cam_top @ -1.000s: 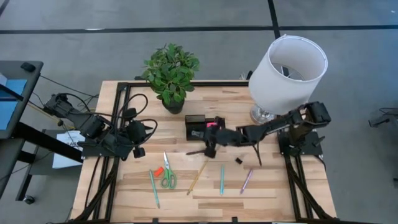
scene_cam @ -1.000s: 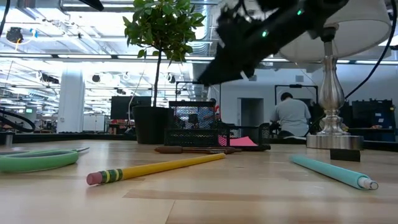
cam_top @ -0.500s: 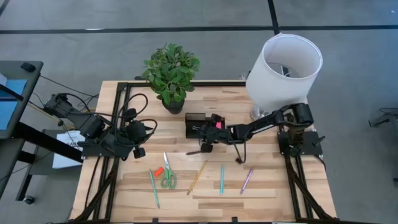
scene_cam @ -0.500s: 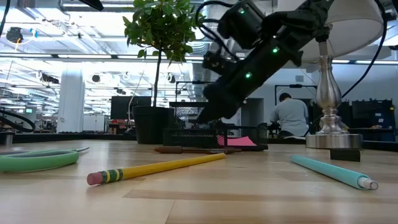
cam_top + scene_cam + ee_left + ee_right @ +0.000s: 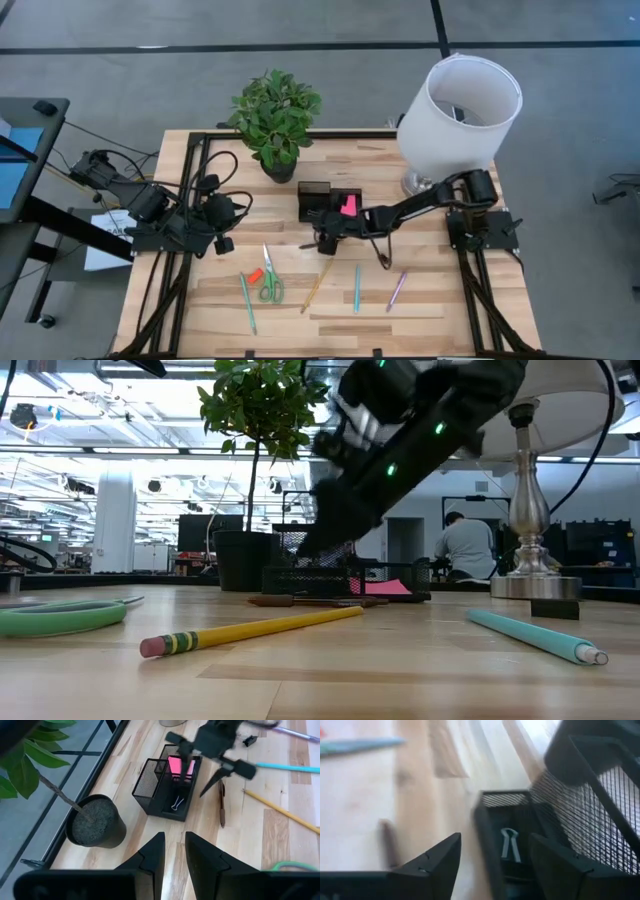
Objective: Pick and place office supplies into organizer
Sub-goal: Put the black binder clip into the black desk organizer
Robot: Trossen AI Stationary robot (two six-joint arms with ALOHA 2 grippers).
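- Presently the right gripper [image 5: 325, 238] sits low at the front edge of the organizer [image 5: 316, 201], with a dark pen [image 5: 318, 244] lying on the table just beside it.
- Its jaws stand wide apart with nothing between them; the right wrist view looks past both fingers [image 5: 437, 861] at bare wood and the mesh tray.
- A pink sticky-note pad [image 5: 181, 767] stands inside one compartment, and a binder clip [image 5: 510, 843] lies in the low front compartment.
- Judged step: between items, with the arm poised over the organizer and the black clip on the table as the likely next pick.
- The next move would call for moving the spread jaws away toward the black clip on the table, clear of the tray wall.
- Awaiting pick on the front of the table: green-handled scissors [image 5: 269, 284], a yellow pencil [image 5: 317, 284], two teal pens [image 5: 356, 287], a pink pen [image 5: 397, 289] and a small red bit [image 5: 255, 274].
- The left gripper [image 5: 172, 861] waits at the table's left side, jaws narrowly parted and empty.
- Hazard: the plant pot [image 5: 279, 168] and lamp [image 5: 460, 110] stand near the organizer.
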